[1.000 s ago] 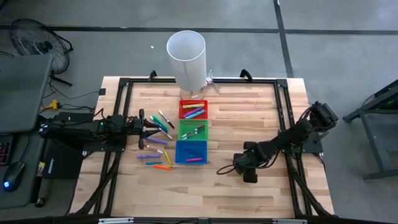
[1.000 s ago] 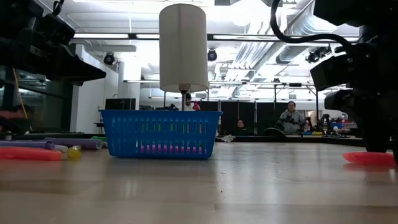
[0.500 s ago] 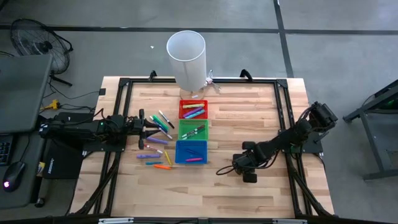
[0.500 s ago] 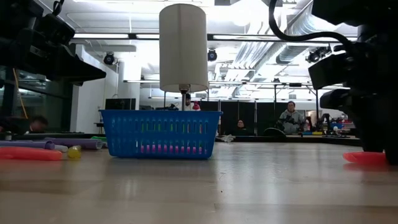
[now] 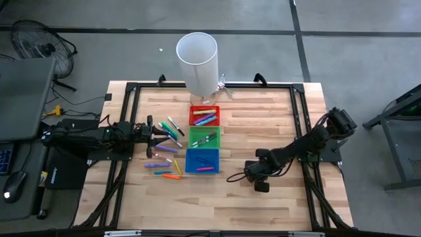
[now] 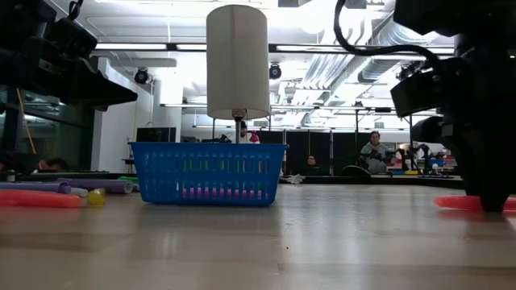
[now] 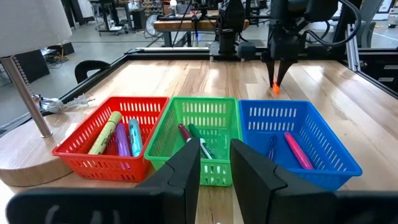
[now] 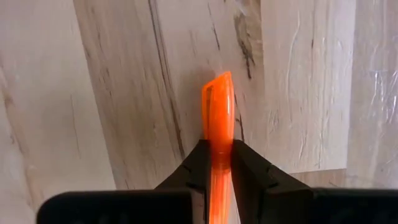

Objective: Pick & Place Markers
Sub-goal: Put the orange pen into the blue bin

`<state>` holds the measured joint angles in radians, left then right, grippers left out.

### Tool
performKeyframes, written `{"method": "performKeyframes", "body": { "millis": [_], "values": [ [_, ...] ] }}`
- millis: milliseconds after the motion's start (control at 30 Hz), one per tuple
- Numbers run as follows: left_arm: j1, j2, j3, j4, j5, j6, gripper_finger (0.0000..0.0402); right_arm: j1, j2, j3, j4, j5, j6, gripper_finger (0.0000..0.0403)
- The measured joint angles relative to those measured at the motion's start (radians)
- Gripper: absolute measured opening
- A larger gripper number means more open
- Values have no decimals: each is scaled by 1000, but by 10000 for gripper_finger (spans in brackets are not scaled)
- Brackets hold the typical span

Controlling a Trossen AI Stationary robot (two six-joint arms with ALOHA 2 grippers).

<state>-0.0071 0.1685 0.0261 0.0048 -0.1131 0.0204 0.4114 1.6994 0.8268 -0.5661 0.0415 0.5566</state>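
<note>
An orange marker (image 8: pixel 217 118) lies on the bare wood right of the bins, with my right gripper (image 8: pixel 219 163) shut on it. The low view shows that marker (image 6: pixel 459 203) at table height under the gripper (image 6: pixel 484 193). Several loose markers (image 5: pixel 164 148) lie on the table left of the red bin (image 5: pixel 204 116), the green bin (image 5: pixel 204 137) and the blue bin (image 5: pixel 202 160). All three bins hold markers. My left gripper (image 7: pixel 214 165) hovers among the loose markers (image 5: pixel 160 135), open, with nothing between its fingers. My right gripper pinches the orange marker's barrel (image 8: pixel 217 152) between its two fingers (image 8: pixel 199 165), which point down and lie across it. One end (image 8: pixel 219 84) sticks out past the fingers. The marker is level at table height; whether it is clear of the wood I cannot tell.
A tall white lamp (image 5: pixel 197 59) stands on a wooden base at the table's far edge, behind the red bin. A black frame (image 5: pixel 125 118) runs round the table top. Bare wood lies between the bins and my right arm.
My right gripper has shifted a little toward the table's left, and the orange marker under it has shifted a little with it.
</note>
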Motion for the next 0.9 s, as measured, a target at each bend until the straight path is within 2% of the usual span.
{"method": "performKeyframes", "body": {
  "millis": [500,900],
  "values": [
    [0,0,0,0,0,0,85,-52,21,233,-152,-28,-130,31],
    [0,0,0,0,0,0,85,-200,41,529,-270,-15,-240,31]
  ]
}}
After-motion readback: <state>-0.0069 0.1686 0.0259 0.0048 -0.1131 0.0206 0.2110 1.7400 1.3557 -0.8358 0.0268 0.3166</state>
